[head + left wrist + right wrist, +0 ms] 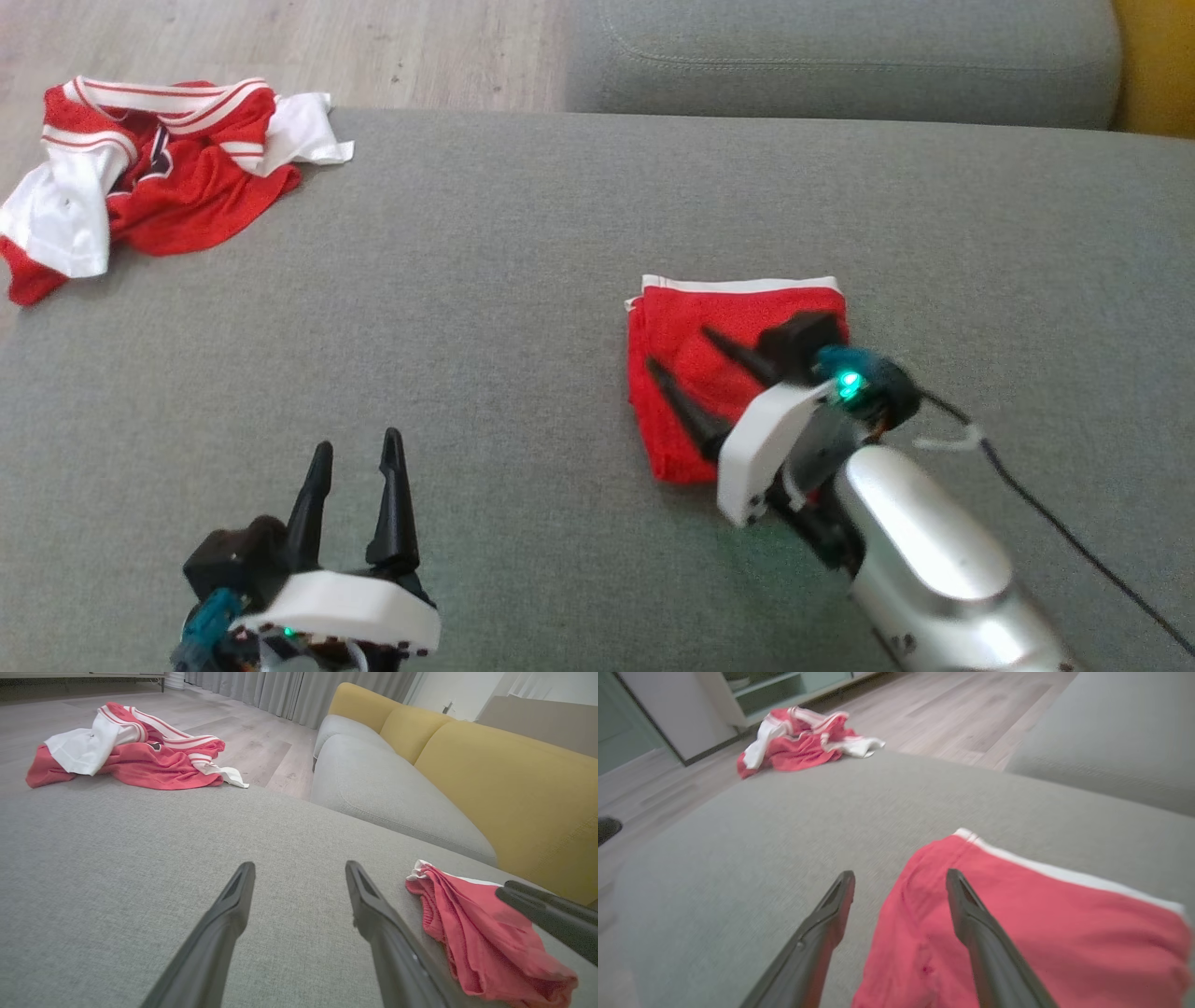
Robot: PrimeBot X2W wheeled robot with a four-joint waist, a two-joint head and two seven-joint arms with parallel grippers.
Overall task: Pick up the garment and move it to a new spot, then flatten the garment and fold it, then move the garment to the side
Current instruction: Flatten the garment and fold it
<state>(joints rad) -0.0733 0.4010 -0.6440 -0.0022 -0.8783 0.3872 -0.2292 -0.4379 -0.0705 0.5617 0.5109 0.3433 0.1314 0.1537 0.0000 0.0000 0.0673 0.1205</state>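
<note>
Your right pincer [678,345] stands spread with nothing pinched; one finger lies over the folded red garment [747,313], the other also over it, just inside the garment's edge. Neither finger touches the cloth. Hazard: if you draw back low, a fingertip may catch the top layer and pull the fold open, so stay clear above it. The black cable [1027,495] trailing behind the wrist runs away from the garment. Your left pincer [358,439], also spread and empty, sits well apart to that side over bare cushion and poses no conflict. Farthest out, ahead and beyond the left pincer, a crumpled red and white heap [159,168] lies at the cushion's edge; a nudge could tip it off.
</note>
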